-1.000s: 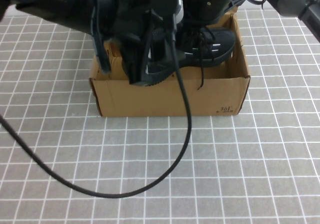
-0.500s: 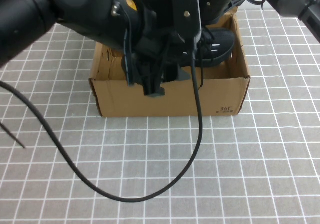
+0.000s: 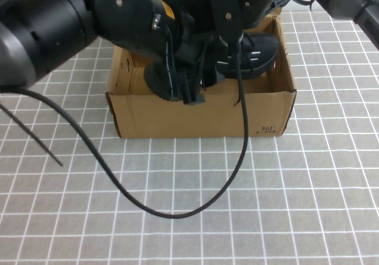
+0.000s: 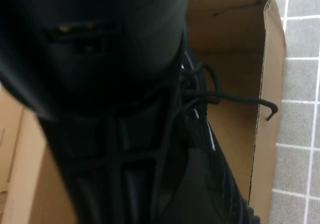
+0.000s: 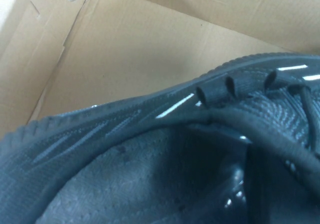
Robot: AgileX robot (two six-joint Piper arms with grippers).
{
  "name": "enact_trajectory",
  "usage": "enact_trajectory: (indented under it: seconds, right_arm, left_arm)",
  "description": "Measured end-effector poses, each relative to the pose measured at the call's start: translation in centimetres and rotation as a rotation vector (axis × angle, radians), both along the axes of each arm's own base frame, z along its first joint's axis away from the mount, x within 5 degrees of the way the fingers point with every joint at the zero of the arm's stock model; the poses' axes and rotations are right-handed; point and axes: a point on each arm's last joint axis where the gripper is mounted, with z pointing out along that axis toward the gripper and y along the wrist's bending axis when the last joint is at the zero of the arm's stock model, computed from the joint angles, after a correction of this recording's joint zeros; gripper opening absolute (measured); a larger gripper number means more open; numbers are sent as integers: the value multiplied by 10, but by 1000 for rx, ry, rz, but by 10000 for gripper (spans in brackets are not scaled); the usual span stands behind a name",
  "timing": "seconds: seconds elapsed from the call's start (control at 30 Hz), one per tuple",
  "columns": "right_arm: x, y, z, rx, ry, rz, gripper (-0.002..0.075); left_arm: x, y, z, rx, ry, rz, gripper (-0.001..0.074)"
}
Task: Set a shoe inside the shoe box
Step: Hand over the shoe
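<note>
The brown cardboard shoe box (image 3: 201,117) stands open in the middle of the table, with the "361" print at its front right corner. The black shoe (image 3: 256,53) is inside it, across both halves, and one lace (image 3: 238,99) hangs over the front wall. My right gripper (image 3: 232,35) reaches into the box from the back right and is shut on the shoe's collar (image 5: 235,134). My left gripper (image 3: 187,87) hangs over the middle of the shoe. The left wrist view shows the shoe's laces (image 4: 200,91) and the box wall (image 4: 270,78) past a dark, blurred mass.
A black cable (image 3: 177,213) loops from the left arm over the grey grid mat (image 3: 308,206) in front of the box. The left arm (image 3: 65,28) covers the box's left half and back left corner.
The left arm has swung further in over the box's left half and its cable loop has shifted right. The shoe and the right arm have stayed in place.
</note>
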Motion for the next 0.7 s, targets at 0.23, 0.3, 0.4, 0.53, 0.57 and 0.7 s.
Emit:
enact_trajectory:
  seconds: [0.23,0.3,0.4,0.53,0.57,0.7]
  right_arm:
    - [0,0,0,2,-4,0,5]
    - [1,-1,0,2,-6,-5,5]
    - [3,-2,0,4,-8,-12,5]
    - [4,-2,0,7,-16,-17,4]
    - [4,-2,-1,6,-16,-20,4]
    - [6,-3,0,19,-29,-34,4]
  left_arm:
    - [11,-7,-18,22,15,6,484]
    - [13,-7,-19,19,6,8,484]
    - [15,-9,-21,11,-5,11,484]
    - [18,-11,-24,10,-6,13,484]
    - [18,-11,-24,6,-9,16,484]
    - [22,-10,-25,-27,-9,49,483]
